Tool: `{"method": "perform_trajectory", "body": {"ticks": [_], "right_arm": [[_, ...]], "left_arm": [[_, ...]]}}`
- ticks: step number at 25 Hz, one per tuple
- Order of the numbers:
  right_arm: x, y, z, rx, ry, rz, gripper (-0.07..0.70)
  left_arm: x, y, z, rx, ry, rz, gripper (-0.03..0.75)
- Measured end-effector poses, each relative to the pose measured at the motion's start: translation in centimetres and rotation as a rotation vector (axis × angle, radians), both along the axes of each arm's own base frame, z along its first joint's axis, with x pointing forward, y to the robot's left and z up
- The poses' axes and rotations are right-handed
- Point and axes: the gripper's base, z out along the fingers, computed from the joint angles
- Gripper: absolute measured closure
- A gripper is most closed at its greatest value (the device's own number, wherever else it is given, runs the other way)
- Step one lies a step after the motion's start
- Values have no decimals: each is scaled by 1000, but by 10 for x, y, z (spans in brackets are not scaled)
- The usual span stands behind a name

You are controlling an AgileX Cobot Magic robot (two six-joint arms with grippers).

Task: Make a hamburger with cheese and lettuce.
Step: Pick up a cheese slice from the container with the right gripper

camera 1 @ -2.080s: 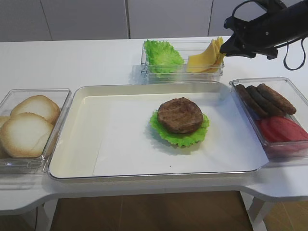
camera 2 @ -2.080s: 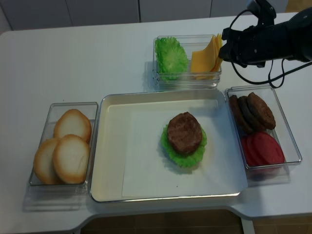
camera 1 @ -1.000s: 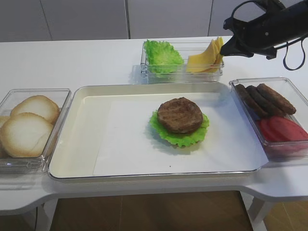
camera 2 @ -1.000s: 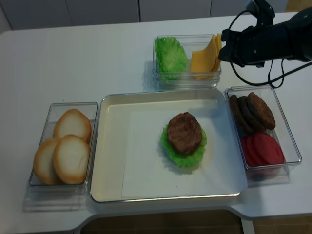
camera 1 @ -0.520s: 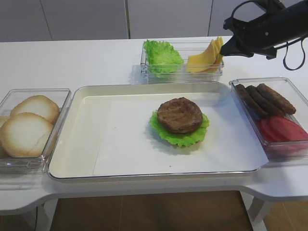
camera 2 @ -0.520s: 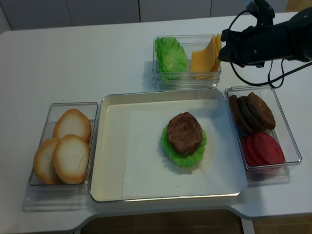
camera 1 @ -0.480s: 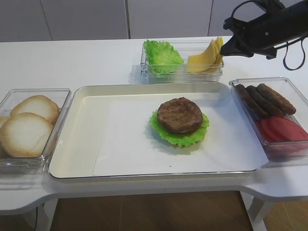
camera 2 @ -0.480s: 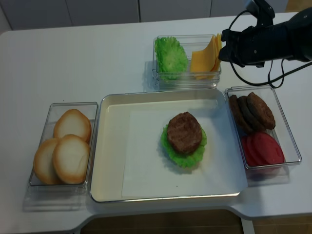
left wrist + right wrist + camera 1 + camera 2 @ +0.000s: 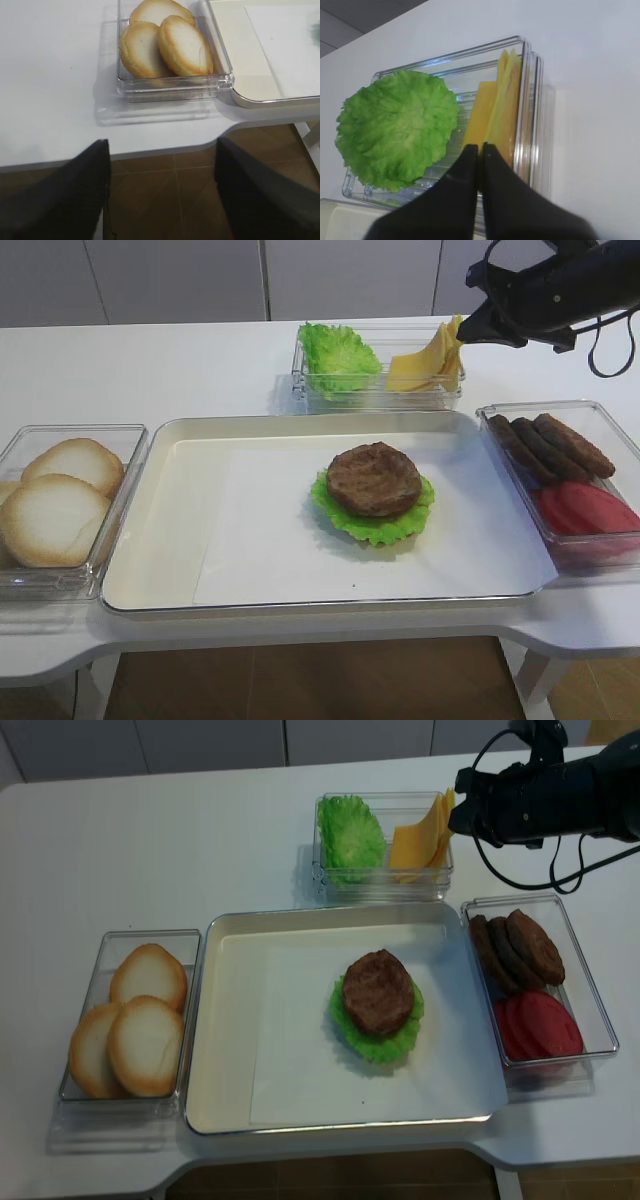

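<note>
The hamburger stack lies on the paper in the tray: a dark-brown patty [image 9: 374,478] on a ruffled green lettuce leaf [image 9: 380,527], also in the realsense view [image 9: 378,990]. My right gripper [image 9: 470,333] hangs over the right end of the back container [image 9: 380,395]. In the right wrist view its jaws [image 9: 480,146] are pressed together on the near edge of a yellow cheese slice [image 9: 481,112] in the fanned bunch [image 9: 506,100]. More lettuce [image 9: 395,130] fills the container's left half. My left gripper [image 9: 161,141] is open and empty, off the table's front-left edge.
A clear box of pale buns [image 9: 55,500] stands left of the tray [image 9: 160,540] and shows in the left wrist view [image 9: 165,42]. A clear box at the right holds long brown pieces [image 9: 550,445] and red tomato slices [image 9: 585,508].
My right gripper has risen slightly at the cheese end of the back container, and the yellow slices beside it stand a little higher. Nothing else moved.
</note>
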Motion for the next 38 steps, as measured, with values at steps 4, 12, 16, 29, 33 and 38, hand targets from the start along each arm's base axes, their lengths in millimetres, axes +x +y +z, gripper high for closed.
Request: {"method": "perform_trajectory", "body": {"ticks": [4,12,16,29,33,38], "right_arm": [[0,0,0,1,-2,1,625],[0,1,2,16,-9,7,626],[-2,2,7,20,-17,19,626],[-17,4,43,26,-90,54,626],[-24,6,53,42,-97,84,626],[-38,8,72,36,-100,120,626]], "left_arm": [[0,0,0,0,0,0,239],[0,0,0,0,0,0,238],[0,0,0,0,0,0,239],[0,0,0,0,0,0,239],[0,0,0,0,0,0,238],[0,0,0,0,0,0,239]]}}
